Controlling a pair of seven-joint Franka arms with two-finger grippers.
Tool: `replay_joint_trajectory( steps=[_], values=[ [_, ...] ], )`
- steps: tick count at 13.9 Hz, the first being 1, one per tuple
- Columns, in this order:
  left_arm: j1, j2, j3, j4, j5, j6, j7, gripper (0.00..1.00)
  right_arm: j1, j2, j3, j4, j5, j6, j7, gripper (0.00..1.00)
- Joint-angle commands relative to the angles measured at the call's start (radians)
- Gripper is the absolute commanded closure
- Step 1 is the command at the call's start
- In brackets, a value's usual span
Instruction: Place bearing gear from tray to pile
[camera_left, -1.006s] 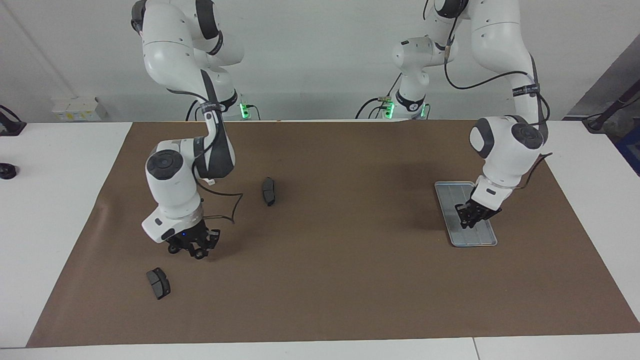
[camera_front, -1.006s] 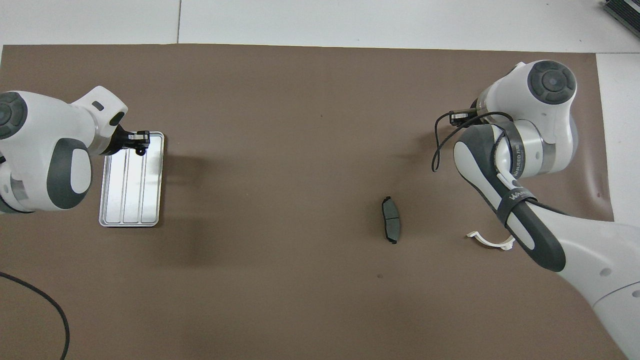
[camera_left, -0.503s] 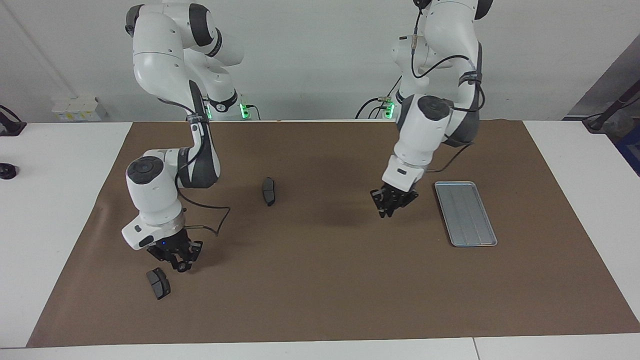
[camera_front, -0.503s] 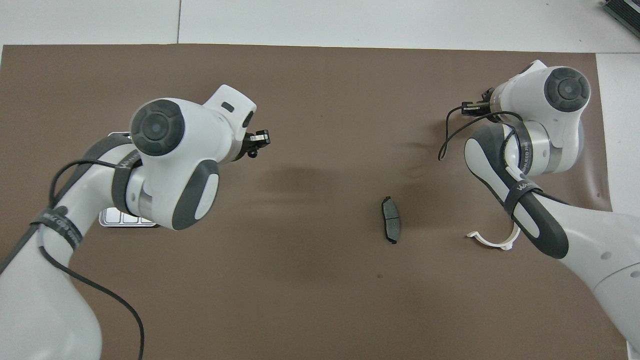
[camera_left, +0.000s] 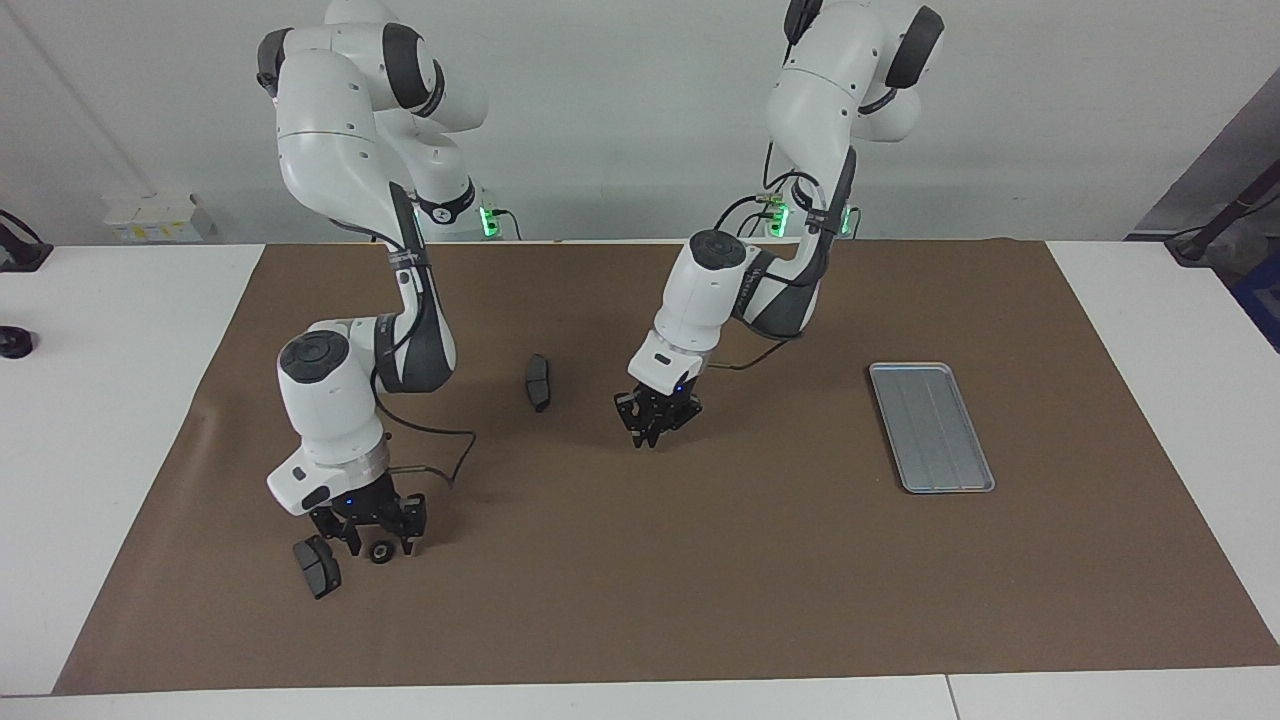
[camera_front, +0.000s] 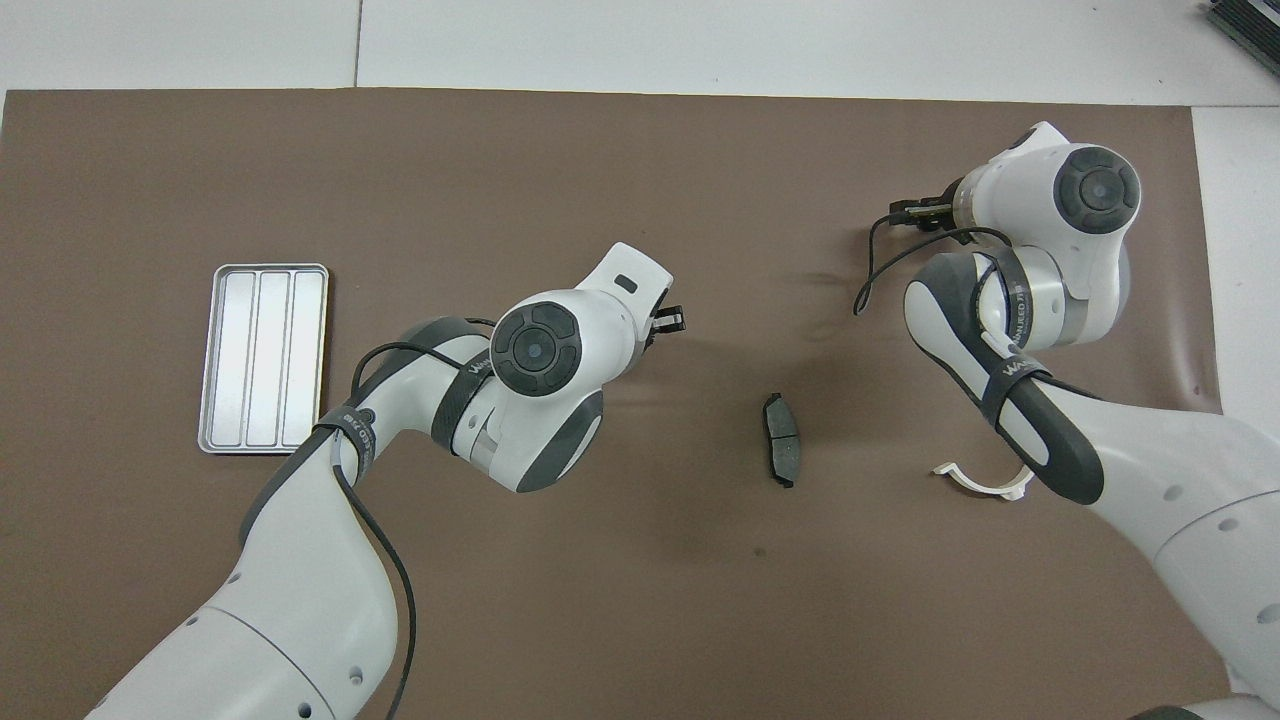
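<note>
The silver-grey tray (camera_left: 930, 427) lies on the brown mat toward the left arm's end, with nothing showing in it; it also shows in the overhead view (camera_front: 263, 357). My left gripper (camera_left: 655, 420) hangs low over the middle of the mat, well away from the tray; in the overhead view (camera_front: 668, 320) only its tip shows. One small black gear (camera_left: 380, 552) lies on the mat toward the right arm's end. My right gripper (camera_left: 374, 532) is open just above it, fingers on either side. In the overhead view the right arm hides the gear.
A dark grey brake pad (camera_left: 317, 566) lies right beside the gear. A second brake pad (camera_left: 538, 381) lies mid-mat, also in the overhead view (camera_front: 781, 452). A white half-ring bracket (camera_front: 985, 482) lies by the right arm.
My left gripper has left the tray and swung across the mat to its middle. My right gripper has come down beside the brake pad and opened; a black gear now lies under it.
</note>
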Motion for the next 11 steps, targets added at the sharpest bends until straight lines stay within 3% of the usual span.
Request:
replay_joint_trajectory(
  steps=[1,2,5,8,11],
  values=[
    [-0.018,0.003,0.018,-0.014,0.027,0.040,-0.025,0.94,0.024,0.005,0.030,0.047,0.050,-0.021,0.012,0.22],
    [-0.018,0.003,0.018,-0.020,0.027,0.045,-0.023,0.81,0.056,0.001,0.030,0.064,0.060,-0.047,0.042,0.22],
    [-0.018,-0.002,0.020,-0.045,0.027,0.050,-0.023,0.00,0.156,-0.007,0.030,0.075,0.058,-0.068,0.154,0.23],
    [0.007,-0.036,0.047,-0.034,0.028,-0.031,-0.020,0.00,0.228,-0.008,0.029,0.075,0.049,-0.102,0.217,0.23],
    [0.135,-0.170,0.063,-0.043,0.028,-0.218,0.114,0.00,0.314,-0.019,0.029,0.075,0.041,-0.124,0.347,0.25]
  ],
)
